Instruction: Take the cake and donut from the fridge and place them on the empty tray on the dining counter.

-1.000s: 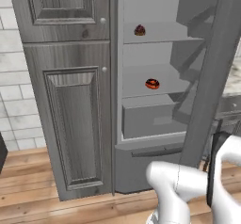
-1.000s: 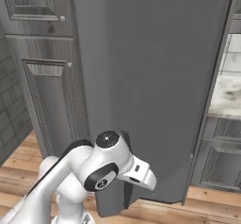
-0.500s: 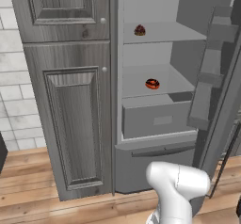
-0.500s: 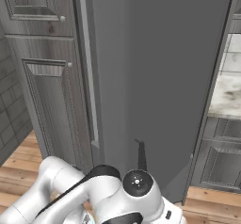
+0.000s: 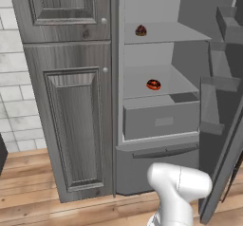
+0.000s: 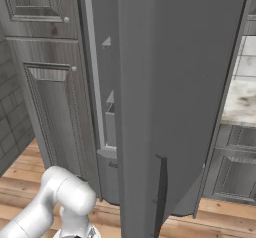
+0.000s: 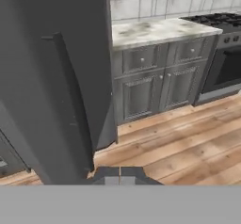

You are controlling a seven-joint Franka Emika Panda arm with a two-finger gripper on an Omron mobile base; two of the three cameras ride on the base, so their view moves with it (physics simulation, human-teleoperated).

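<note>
Two small round pastries, cake (image 5: 141, 30) and ring donut (image 5: 153, 84); claw (image 7: 120, 176) closed, empty.

Open fridge (image 5: 161, 125), gripper (image 7: 120, 177) low outside its door.
Cake (image 5: 141, 30) sits on the shelf above the donut (image 5: 153, 84); both inside, beyond the door (image 7: 42, 96) from the gripper.

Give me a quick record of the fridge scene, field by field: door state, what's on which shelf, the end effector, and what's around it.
fridge: door swung open to the right
fridge door: its dark handle shows in the right base view
cake: on the upper shelf, untouched
donut: on the shelf below, just above the drawer
drawer: closed
end effector: shut, empty, low beside the door, facing away from the shelves
cabinet: grey wood panels, left of the fridge, doors shut
stove: far right in the hand view
</note>
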